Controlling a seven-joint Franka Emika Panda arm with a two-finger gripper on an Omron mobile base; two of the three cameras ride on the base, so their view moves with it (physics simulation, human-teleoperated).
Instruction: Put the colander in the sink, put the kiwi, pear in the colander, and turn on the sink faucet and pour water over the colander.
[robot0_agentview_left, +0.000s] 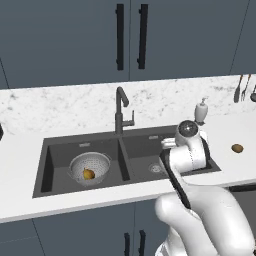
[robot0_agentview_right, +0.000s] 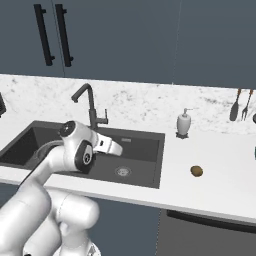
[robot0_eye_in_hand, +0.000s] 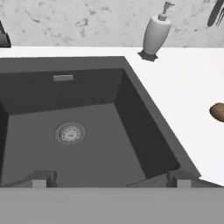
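Silver-grey, the colander (robot0_agentview_left: 89, 169) sits in the left basin of the dark sink (robot0_agentview_left: 50, 150), and the yellow-orange pear (robot0_agentview_left: 88, 174) lies inside it. Off to the right, the brown kiwi (robot0_agentview_left: 237, 148) rests alone on the white bench (robot0_agentview_right: 220, 165), well apart from the sink's edge and nearer than the white soap dispenser (robot0_agentview_right: 184, 123). The hand (robot0_eye_in_hand: 111, 179) hangs over the right basin, above its round drain (robot0_eye_in_hand: 70, 132), its fingers (robot0_eye_in_hand: 41, 178) spread wide with nothing between them. Behind the divider, the tall dark faucet (robot0_agentview_left: 121, 111) stands upright.
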